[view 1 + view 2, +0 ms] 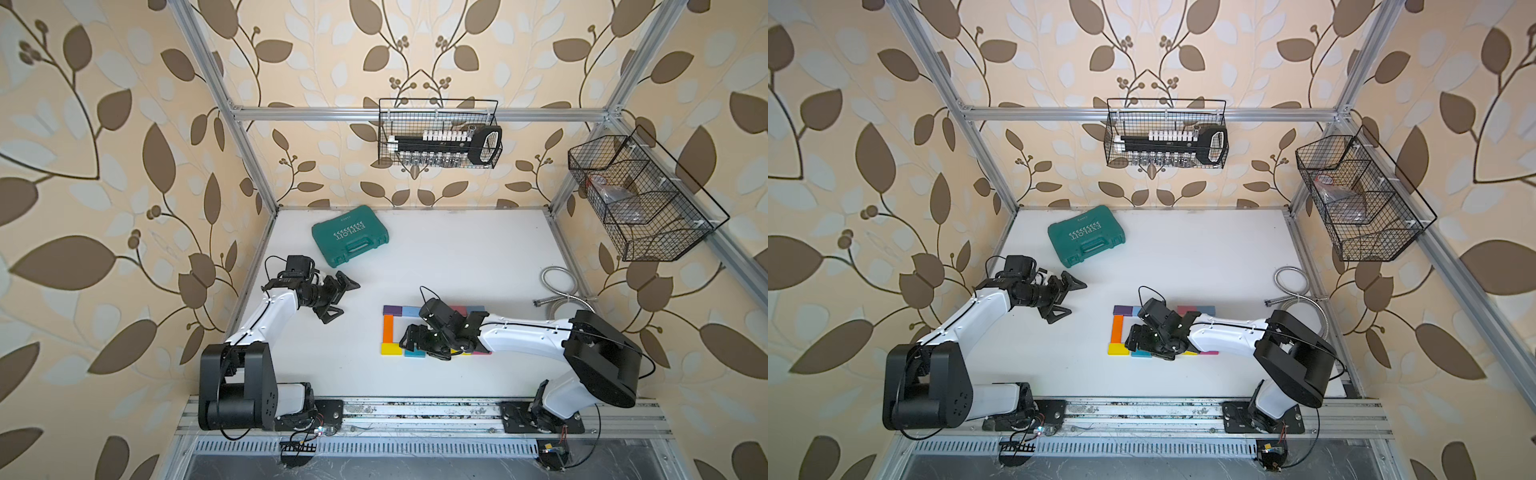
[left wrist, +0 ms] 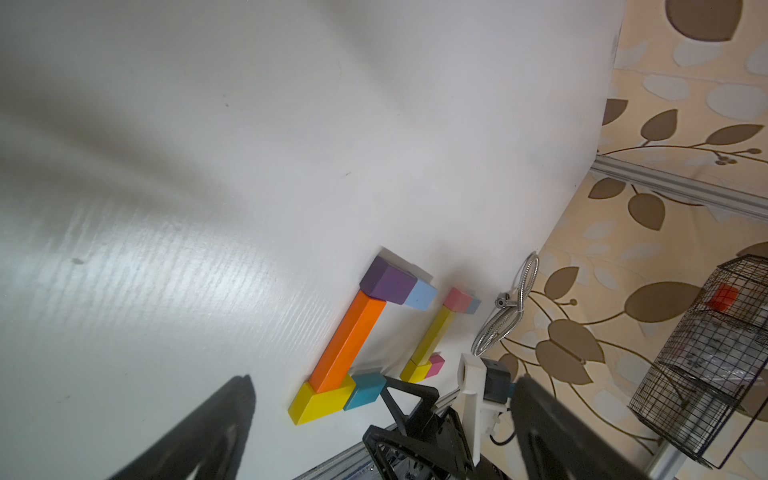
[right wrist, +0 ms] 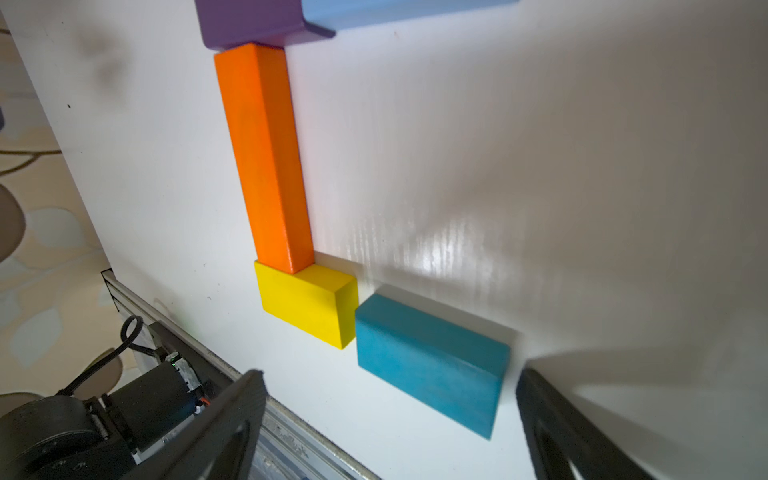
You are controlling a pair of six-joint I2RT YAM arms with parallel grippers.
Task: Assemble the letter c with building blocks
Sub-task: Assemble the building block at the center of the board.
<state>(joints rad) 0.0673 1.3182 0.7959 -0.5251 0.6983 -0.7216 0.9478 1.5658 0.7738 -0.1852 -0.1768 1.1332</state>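
My right claw point(image 3: 388, 374), jaws apart, hangs over the teal block point(image 3: 428, 361); next, I'd square it against the yellow block point(image 3: 307, 303).

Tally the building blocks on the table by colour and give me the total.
Yellow blocks: 3
Light blue blocks: 2
Pink block: 1
Magenta block: 1
Orange block: 1
Purple block: 1
Teal block: 1
Total: 10
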